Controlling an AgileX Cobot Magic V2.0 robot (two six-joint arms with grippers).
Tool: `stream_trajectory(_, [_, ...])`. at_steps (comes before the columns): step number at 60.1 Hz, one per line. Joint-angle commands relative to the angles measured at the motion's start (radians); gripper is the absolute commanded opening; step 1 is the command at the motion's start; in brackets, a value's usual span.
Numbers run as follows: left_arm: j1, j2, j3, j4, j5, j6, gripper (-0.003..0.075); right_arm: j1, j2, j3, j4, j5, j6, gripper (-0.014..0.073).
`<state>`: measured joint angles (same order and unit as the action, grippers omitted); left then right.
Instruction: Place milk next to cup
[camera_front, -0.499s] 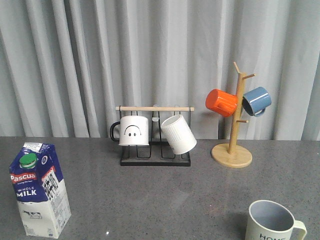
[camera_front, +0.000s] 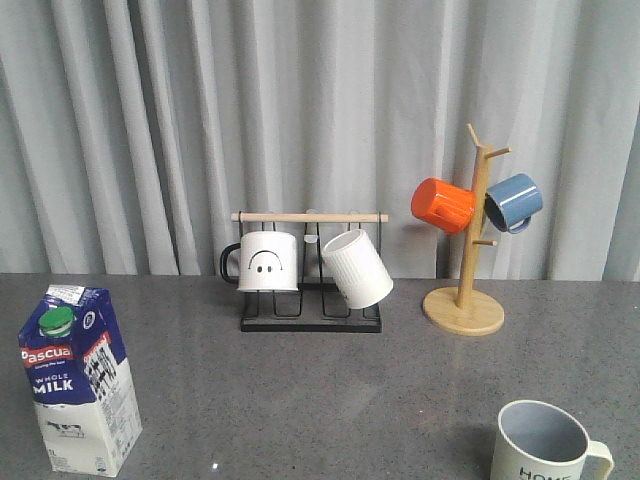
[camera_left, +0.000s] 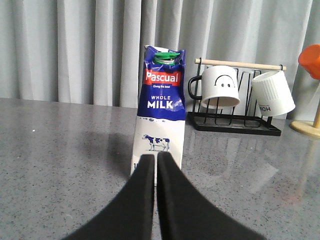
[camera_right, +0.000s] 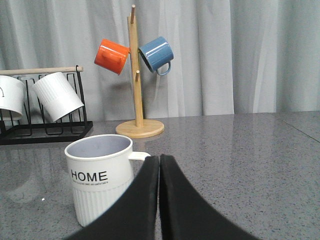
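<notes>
The milk (camera_front: 80, 380) is a tall blue-and-white carton with a green cap, upright at the near left of the grey table. In the left wrist view the milk (camera_left: 160, 112) stands just beyond my left gripper (camera_left: 155, 157), whose fingers are shut with nothing between them. The cup (camera_front: 545, 445), a cream mug with a grey-blue inside, sits at the near right. In the right wrist view the cup (camera_right: 100, 175) reads "HOME" and stands close beside my shut, empty right gripper (camera_right: 159, 159). Neither gripper shows in the front view.
A black rack (camera_front: 310, 320) with a wooden bar holds a smiley-face mug (camera_front: 268, 262) and a ribbed white mug (camera_front: 357, 268) at the back middle. A wooden mug tree (camera_front: 465, 300) at the back right carries an orange mug (camera_front: 442, 205) and a blue mug (camera_front: 514, 202).
</notes>
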<state>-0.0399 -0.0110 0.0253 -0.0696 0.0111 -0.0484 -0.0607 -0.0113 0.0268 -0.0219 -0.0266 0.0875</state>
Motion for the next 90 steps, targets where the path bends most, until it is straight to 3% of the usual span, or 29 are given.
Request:
stream_trajectory(1, [-0.002, -0.013, 0.020, -0.009, -0.077, -0.004, -0.0006, -0.008, -0.008, 0.008, -0.001, -0.073, -0.006, -0.0005])
stream_trajectory(65, [-0.002, -0.013, 0.019, -0.009, -0.087, -0.003, -0.0006, -0.008, -0.008, 0.008, 0.000, -0.089, -0.006, -0.0005])
stream_trajectory(79, [-0.002, -0.013, 0.019, -0.012, -0.175, -0.051, -0.0006, -0.008, -0.008, 0.006, 0.131, -0.133, 0.118, -0.0005])
stream_trajectory(90, [-0.002, -0.013, 0.015, -0.009, -0.373, -0.149, -0.0001, -0.007, -0.008, -0.051, 0.122, -0.110, 0.119, 0.0018])
